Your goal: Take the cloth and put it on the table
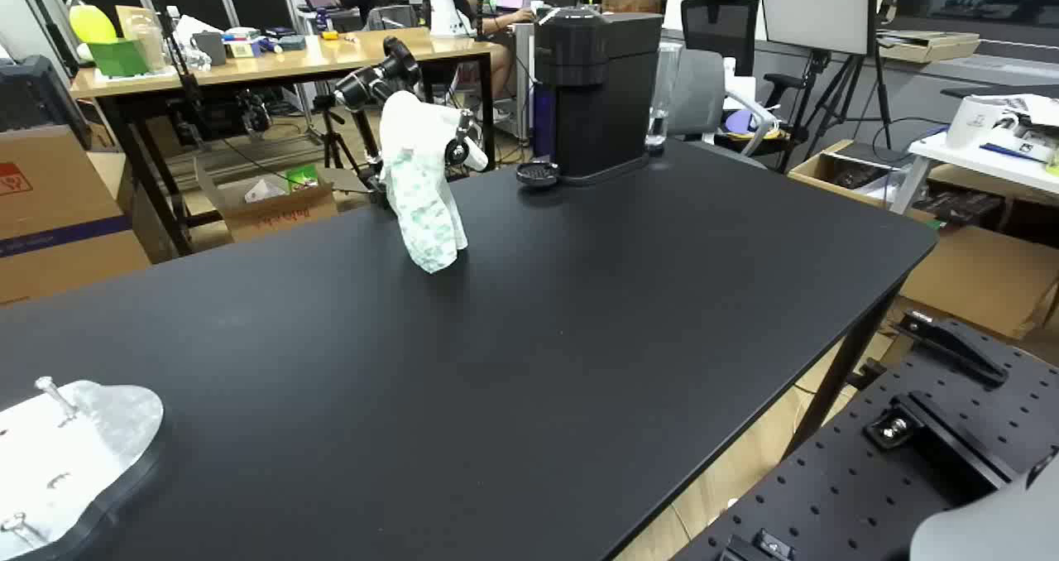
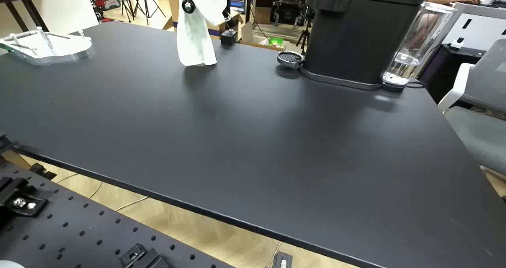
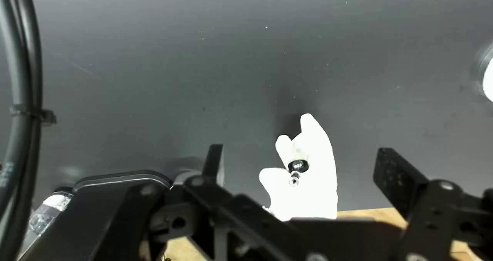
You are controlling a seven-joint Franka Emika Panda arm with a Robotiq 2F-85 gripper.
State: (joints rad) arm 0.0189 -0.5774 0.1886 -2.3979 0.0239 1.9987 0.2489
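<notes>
We had the gripper (image 3: 301,163) spread wide, empty; the cloth (image 1: 425,209) could snag on its mount (image 2: 228,38) at the far edge of the table (image 1: 529,362) if pulled sideways.

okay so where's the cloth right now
In both exterior views, the cloth hangs over a black stand at the far edge of the table, left of the coffee machine and its round drip tray.
</notes>
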